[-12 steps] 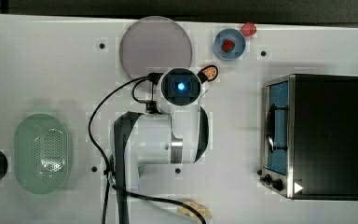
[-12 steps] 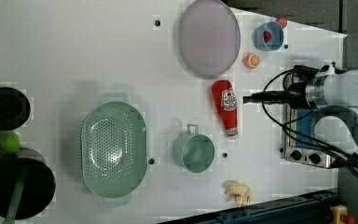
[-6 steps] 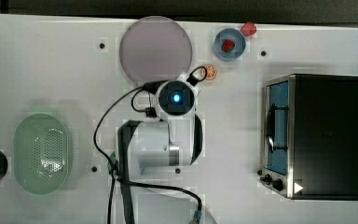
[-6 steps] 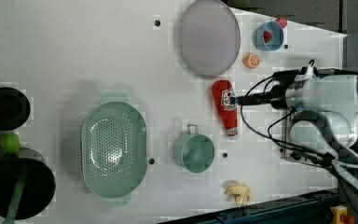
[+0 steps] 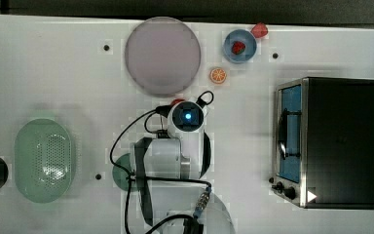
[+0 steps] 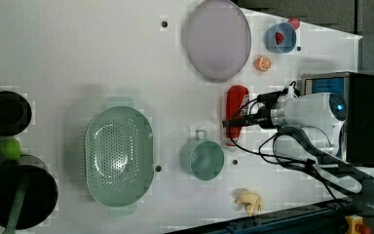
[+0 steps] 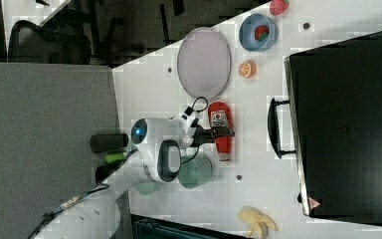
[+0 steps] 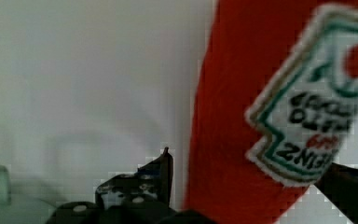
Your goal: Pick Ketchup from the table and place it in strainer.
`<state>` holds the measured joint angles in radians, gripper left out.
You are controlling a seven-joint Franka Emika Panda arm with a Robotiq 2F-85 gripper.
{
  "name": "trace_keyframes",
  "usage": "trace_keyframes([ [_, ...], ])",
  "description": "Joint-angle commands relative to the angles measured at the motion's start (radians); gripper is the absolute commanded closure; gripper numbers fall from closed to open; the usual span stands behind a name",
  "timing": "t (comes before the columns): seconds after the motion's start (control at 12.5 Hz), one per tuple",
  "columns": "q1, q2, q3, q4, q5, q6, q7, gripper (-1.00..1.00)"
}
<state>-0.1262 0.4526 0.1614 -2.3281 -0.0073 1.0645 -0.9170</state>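
The white surface (image 6: 78, 58) carries everything, and in the left view the strainer (image 6: 119, 158) sits toward the left view's left, well apart from the ketchup (image 6: 235, 105), with the light-green cup (image 6: 203, 158) between them. The ketchup lies flat on the surface just below the large round plate (image 6: 217, 39), its long axis running top to bottom in the left view, and likewise in the right view (image 7: 220, 127). The hand (image 6: 233, 120) hangs directly over the lower half of the bottle, reaching in from the left view's right, so its approach line crosses the bottle's length rather than following it. In the wrist view the bottle's red body and label (image 8: 270, 107) stand between the two dark fingers (image 8: 156, 179), which are spread wide, one on each side of the bottle and not pressing it; nothing is held. Judged from this, the pick turns on the fingers straddling the bottle's narrow width, and they appear lined up to do so.
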Motion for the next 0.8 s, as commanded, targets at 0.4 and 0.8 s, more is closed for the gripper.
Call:
trace_keyframes([
  [0.4,0.006,-0.016,-0.003,0.004,-0.003,0.074,-0.034,-1.0],
  [0.8,0.013,-0.035,0.002,0.019,-0.004,0.075,-0.034,-0.23],
])
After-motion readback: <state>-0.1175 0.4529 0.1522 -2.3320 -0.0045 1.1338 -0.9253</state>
